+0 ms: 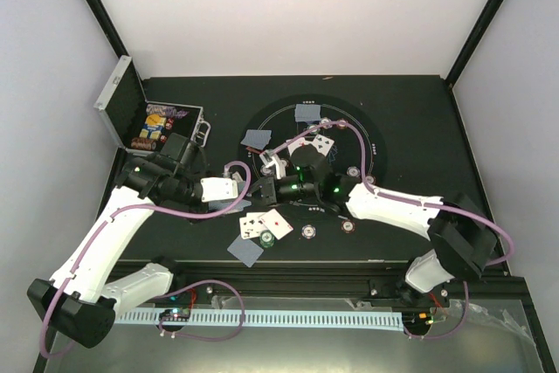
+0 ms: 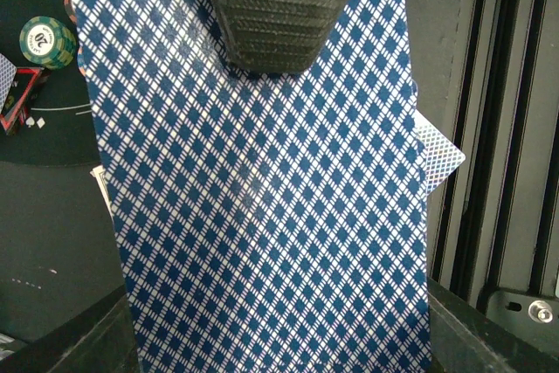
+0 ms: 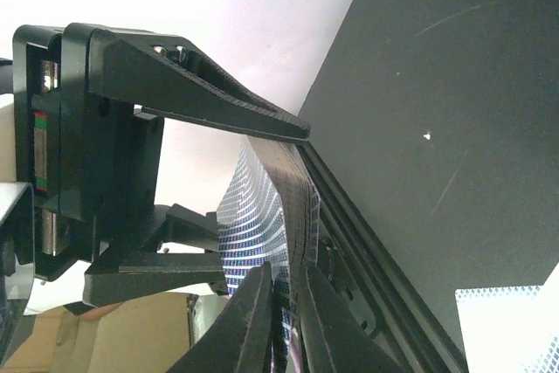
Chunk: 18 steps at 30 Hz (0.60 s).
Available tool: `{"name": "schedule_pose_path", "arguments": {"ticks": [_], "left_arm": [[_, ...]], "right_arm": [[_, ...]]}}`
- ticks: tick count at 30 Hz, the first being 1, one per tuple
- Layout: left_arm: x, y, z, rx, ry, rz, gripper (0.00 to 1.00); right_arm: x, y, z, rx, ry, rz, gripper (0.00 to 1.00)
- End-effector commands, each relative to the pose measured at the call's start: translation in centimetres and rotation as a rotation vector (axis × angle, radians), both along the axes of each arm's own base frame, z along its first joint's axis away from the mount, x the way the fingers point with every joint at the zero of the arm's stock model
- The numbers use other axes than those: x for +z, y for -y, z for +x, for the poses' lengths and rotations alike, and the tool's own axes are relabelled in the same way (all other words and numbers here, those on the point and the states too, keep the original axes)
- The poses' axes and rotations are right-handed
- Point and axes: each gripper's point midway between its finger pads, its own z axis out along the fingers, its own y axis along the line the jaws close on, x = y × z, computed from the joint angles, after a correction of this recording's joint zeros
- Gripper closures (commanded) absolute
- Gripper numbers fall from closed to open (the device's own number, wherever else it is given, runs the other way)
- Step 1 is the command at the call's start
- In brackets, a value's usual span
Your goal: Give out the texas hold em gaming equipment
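Observation:
My left gripper [image 1: 240,191] holds the deck of blue-backed playing cards [image 2: 262,198] over the near left part of the mat; the deck fills the left wrist view. My right gripper [image 1: 264,188] meets it from the right. In the right wrist view my right gripper [image 3: 293,325] is open at the deck [image 3: 293,189]. One ribbed right finger [image 2: 275,15] lies on the deck's back. Face-up cards [image 1: 265,224], face-down cards [image 1: 258,139] and chips [image 1: 307,231] lie on the mat.
The round black mat [image 1: 376,141] covers the table's middle. The open silver case [image 1: 131,115] stands at the far left. A green chip [image 2: 45,41] and a face-down card [image 2: 441,159] lie below the deck. The table's rail [image 2: 507,172] runs along the near edge.

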Motion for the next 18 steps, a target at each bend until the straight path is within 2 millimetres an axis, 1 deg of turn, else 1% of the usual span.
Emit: {"name": "schedule_pose_path", "arguments": {"ticks": [1,7,10,13,18], "left_arm": [[1.2,0.3,0.5,0.002,0.042,-0.021,0.99],[1.1,0.2,0.5,0.002,0.042,-0.017,0.98],[1.0,0.1,0.5,0.001,0.045,-0.012,0.98],[1.0,0.1,0.5,0.001,0.046,-0.012,0.98],[1.1,0.1,0.6,0.002,0.046,-0.013,0.98]], "right_arm": [[-0.1,0.9,0.6,-0.033,0.012,-0.053,0.89],[-0.9,1.3,0.4,-0.029,0.009,-0.083,0.89],[-0.6,1.4,0.4,-0.033,0.013,-0.081,0.91],[-0.4,1.5,0.4,-0.038,0.018,-0.083,0.98],[0.3,1.5,0.3,-0.031,0.019,-0.066,0.99]]}}
